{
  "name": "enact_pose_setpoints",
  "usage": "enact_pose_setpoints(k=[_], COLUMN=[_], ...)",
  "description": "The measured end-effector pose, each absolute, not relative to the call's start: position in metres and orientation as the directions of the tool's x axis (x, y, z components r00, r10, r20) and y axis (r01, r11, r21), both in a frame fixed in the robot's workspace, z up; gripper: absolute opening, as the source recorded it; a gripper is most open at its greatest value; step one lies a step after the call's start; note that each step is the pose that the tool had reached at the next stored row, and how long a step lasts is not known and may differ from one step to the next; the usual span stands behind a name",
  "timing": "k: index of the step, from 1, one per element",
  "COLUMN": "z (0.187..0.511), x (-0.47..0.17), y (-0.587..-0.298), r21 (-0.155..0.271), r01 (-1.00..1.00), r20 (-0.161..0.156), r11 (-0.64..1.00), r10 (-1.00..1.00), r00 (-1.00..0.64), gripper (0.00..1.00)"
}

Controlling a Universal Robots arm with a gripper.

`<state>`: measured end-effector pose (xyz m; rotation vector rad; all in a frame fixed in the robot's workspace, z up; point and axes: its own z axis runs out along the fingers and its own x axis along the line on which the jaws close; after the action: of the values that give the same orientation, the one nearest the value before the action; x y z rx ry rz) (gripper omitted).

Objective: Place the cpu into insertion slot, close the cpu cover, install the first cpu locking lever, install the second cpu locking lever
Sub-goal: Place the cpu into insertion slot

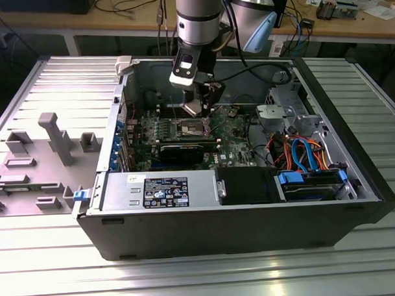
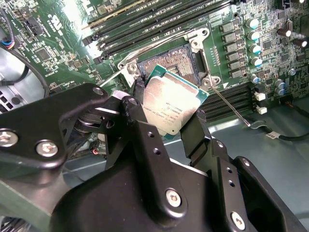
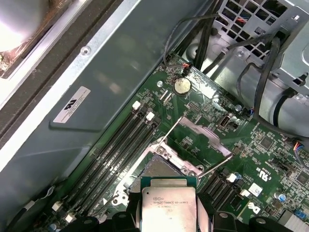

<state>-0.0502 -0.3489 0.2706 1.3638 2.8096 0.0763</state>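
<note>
The cpu (image 2: 171, 104) is hanging pinched by its edges between the black jaws, its silver top showing in both wrist views (image 3: 168, 209). It is sitting tilted over one edge of the slot (image 2: 170, 59); whether it is touching the rim I cannot tell. The slot is lying bare, its dark contact field showing. Beside it the cover (image 3: 206, 135) is lying swung open, green board showing through its window. A thin lever (image 2: 227, 104) is sticking out free past the slot's corner. Long black memory slots (image 3: 120, 150) are running along one side. In the exterior view the arm (image 1: 198, 18) is reaching down into the open case (image 1: 252, 230), which is lying on the ribbed metal table (image 1: 189, 278)
</note>
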Motion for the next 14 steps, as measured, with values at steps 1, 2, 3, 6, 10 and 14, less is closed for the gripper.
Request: enact_pose_setpoints(k=[1,2,3,6,10,14], z=[0.2706,0.2706,0.2706,0.2705,0.2704,0.2702], x=[-0.0502,-0.0502,-0.0502,-0.0502,-0.0501,-0.0502], y=[-0.3489,-0.3489,-0.3489,-0.3489,-0.3489,-0.3489], r21=[0.048,0.044,0.042,0.031,0.010,0.008], r01=[0.786,0.786,0.787,0.788,0.788,0.792], r20=[0.000,-0.005,-0.007,-0.021,-0.049,-0.050], r11=[0.617,0.616,0.616,0.615,0.615,0.611], r10=[0.786,0.787,0.787,0.788,0.788,0.791], r00=[-0.618,-0.617,-0.616,-0.615,-0.614,-0.610], gripper=[0.55,0.55,0.55,0.55,0.55,0.55])
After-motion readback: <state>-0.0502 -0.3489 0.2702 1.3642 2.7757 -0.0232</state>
